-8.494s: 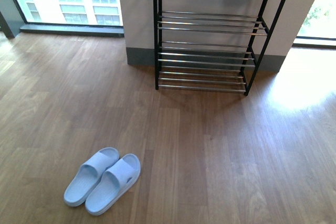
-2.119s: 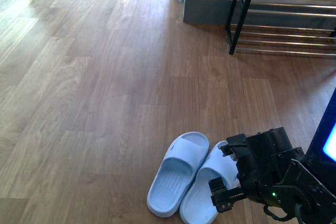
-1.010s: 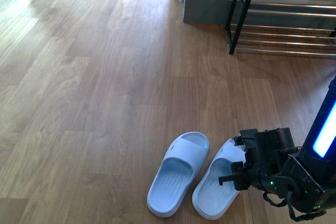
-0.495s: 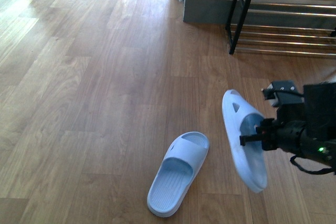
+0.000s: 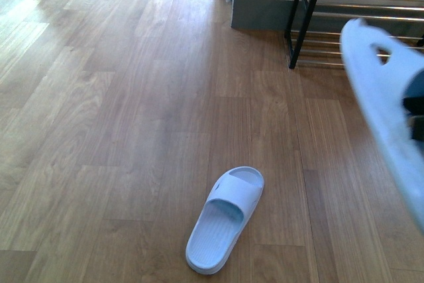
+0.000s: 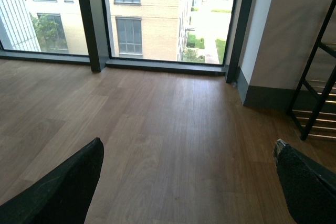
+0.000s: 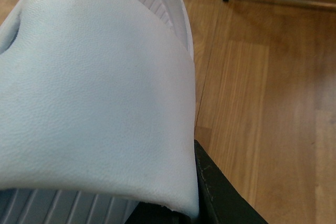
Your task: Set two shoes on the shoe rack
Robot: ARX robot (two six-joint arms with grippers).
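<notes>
I have the right gripper [image 7: 210, 192] clenched on one slide [image 5: 387, 117], airborne at the right edge. The other slide [image 5: 225, 219] lies lower centre, the rack [image 5: 311, 11] stands upper right, and the left gripper [image 6: 189, 182] is spread wide.

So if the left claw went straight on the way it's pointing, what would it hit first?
Likely bare floor, short of the window, though depth is unclear. The left claw is open with nothing ahead; the shoe rack stands off to one side.
</notes>
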